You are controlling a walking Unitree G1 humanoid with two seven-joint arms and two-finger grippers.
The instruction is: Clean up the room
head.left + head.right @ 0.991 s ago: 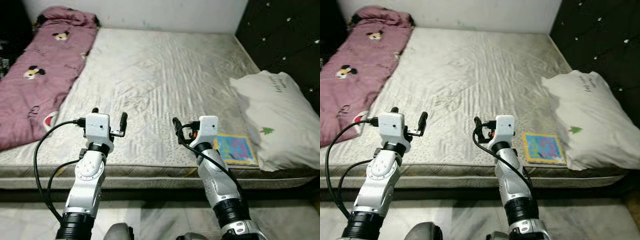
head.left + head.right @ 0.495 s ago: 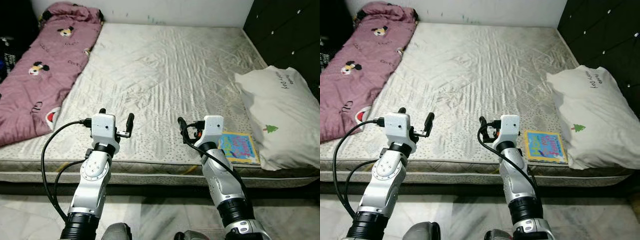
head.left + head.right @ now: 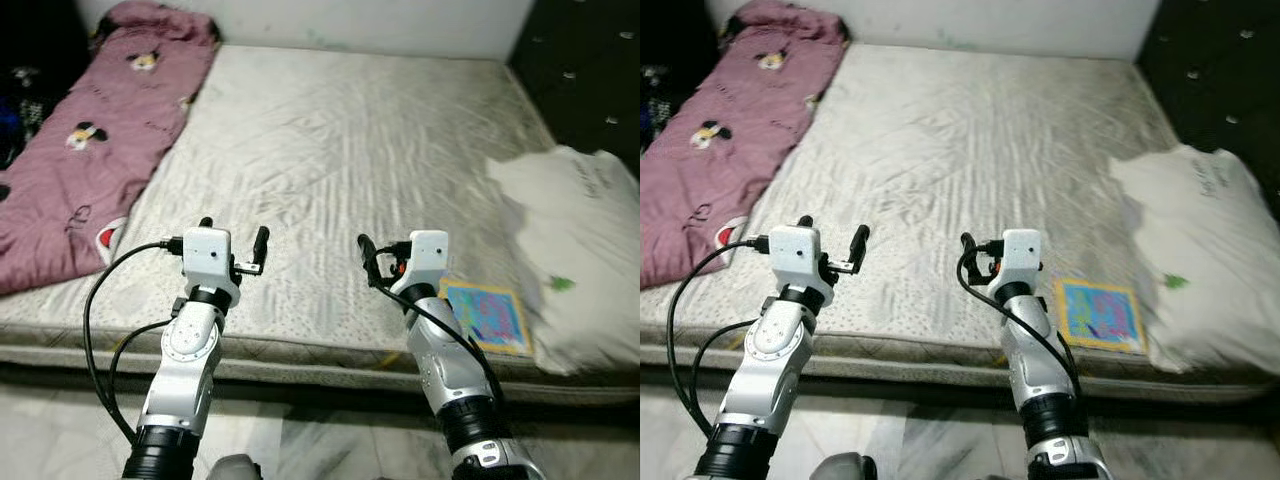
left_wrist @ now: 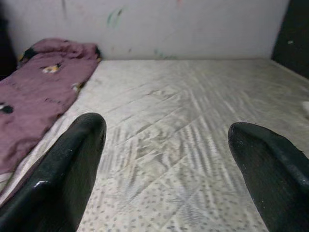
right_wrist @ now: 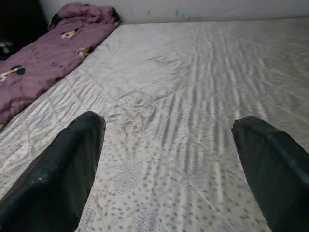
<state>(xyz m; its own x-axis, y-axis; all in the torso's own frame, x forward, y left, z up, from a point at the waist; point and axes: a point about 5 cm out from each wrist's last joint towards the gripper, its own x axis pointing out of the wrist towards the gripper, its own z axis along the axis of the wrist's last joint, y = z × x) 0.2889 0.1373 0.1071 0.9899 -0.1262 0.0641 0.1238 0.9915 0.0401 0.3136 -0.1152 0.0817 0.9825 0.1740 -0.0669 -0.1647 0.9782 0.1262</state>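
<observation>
Above the mattress (image 3: 330,150), left gripper (image 3: 232,238) and right gripper (image 3: 385,252) wide apart, empty.

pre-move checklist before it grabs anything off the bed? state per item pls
1. Left gripper open and empty: ok, fingers wide apart.
2. Right gripper open and empty: ok.
3. Nearest target found: ok, colourful book flat on the mattress near its front edge, beside the right arm.
4. Book free to lift: cannot tell, the white pillow lies right beside it and may overlap its edge.
5. Other clutter located: ok, pink blanket along the mattress's left side.
6. Grippers within reach of the book: not ok, both hover near the front edge, apart from it.
</observation>
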